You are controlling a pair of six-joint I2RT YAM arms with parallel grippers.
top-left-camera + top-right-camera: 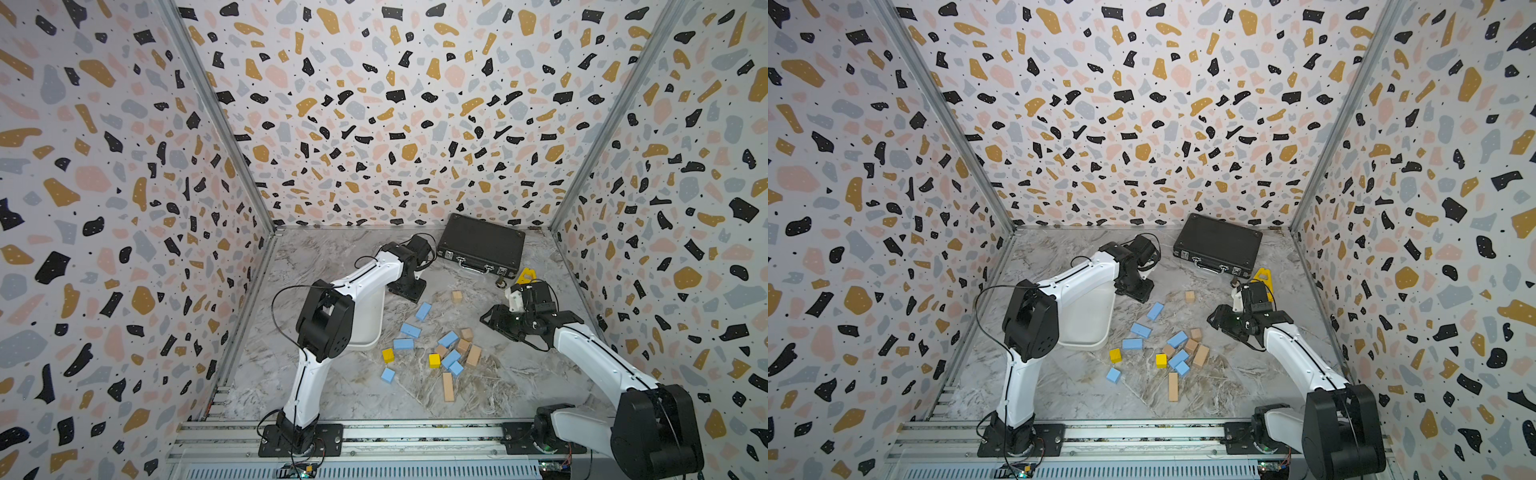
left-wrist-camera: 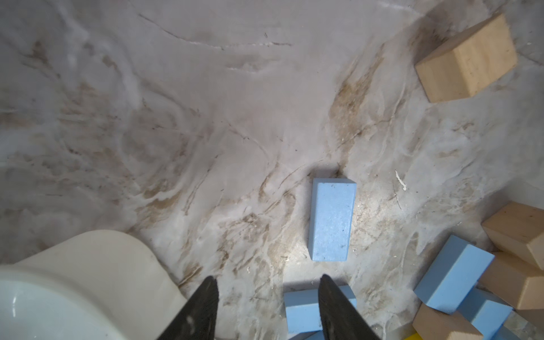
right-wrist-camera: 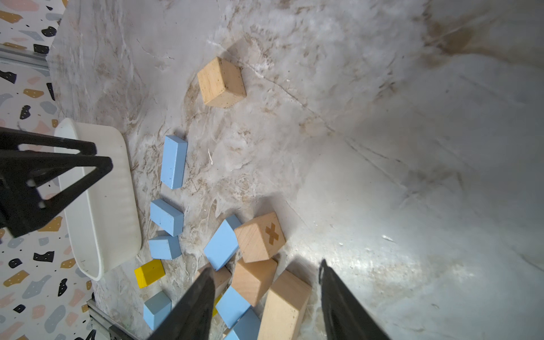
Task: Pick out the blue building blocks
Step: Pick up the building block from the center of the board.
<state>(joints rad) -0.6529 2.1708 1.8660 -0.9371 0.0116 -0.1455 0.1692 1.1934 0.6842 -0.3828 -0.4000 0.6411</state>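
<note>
The blue blocks (image 1: 410, 330) lie scattered mid-table among wood blocks (image 1: 473, 355) and yellow cubes (image 1: 434, 360), beside the white tub (image 1: 370, 328). Bare table (image 1: 353, 399) stretches toward the front rail (image 1: 415, 432). Left hand (image 2: 268, 276) and right hand (image 3: 267, 266) are spread, pinching nothing. Only the right wrist view shows a cross (image 3: 272, 233) on one wood block.

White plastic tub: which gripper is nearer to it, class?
Left. The left gripper hangs beside the far end of the white plastic tub; the right gripper sits beyond the blue building blocks.
</note>
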